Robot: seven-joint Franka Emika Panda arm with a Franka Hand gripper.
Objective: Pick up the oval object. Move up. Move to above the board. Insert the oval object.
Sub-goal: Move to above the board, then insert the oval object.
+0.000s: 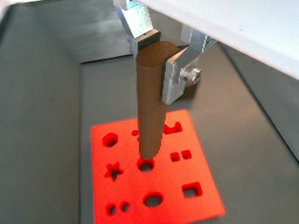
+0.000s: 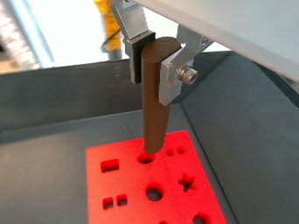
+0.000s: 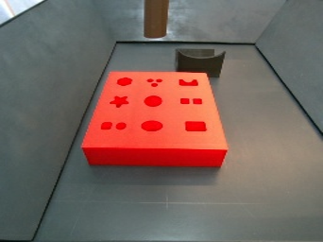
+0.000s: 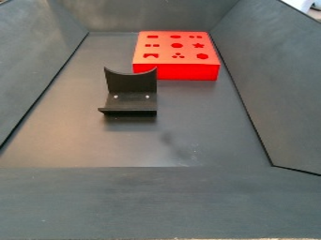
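Note:
In both wrist views my gripper (image 1: 152, 59) (image 2: 156, 63) is shut on the top of the oval object (image 1: 147, 114) (image 2: 156, 105), a long brown peg hanging straight down. One silver finger (image 1: 177, 74) presses its side. The board (image 1: 170, 179) (image 2: 128, 179), bright red with shaped cut-outs, lies below the peg, whose lower end lines up with a cut-out near the board's middle. A side view shows only the peg's lower end (image 3: 155, 19), high above the board (image 3: 151, 151); the gripper is out of that view. In a side view the board (image 4: 175, 71) sits at the far end with no peg or gripper showing.
The dark fixture (image 3: 199, 61) (image 4: 128, 94) stands on the grey floor beside the board. Sloping grey walls (image 3: 51, 85) enclose the bin on all sides.

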